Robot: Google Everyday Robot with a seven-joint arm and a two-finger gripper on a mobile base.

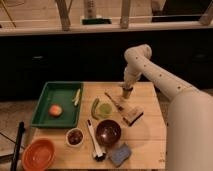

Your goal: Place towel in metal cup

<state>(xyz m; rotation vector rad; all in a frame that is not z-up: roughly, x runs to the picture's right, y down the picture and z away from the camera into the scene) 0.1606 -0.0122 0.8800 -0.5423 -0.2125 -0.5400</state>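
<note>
A blue-grey folded towel point(120, 154) lies at the table's front edge, just right of a dark round bowl point(108, 132). My gripper point(127, 93) points straight down at the back of the wooden table point(150, 135), well above its surface and far from the towel. I cannot pick out a metal cup with certainty; it may be hidden under the gripper's tip.
A green tray point(45, 116) on the left holds an orange fruit point(55, 110) and a pale stick point(77, 97). Also on the table are a green item point(102, 109), a brush point(132, 116), a small white bowl point(75, 136) and a black-and-white utensil point(95, 144). An orange bowl point(39, 154) is at the front left.
</note>
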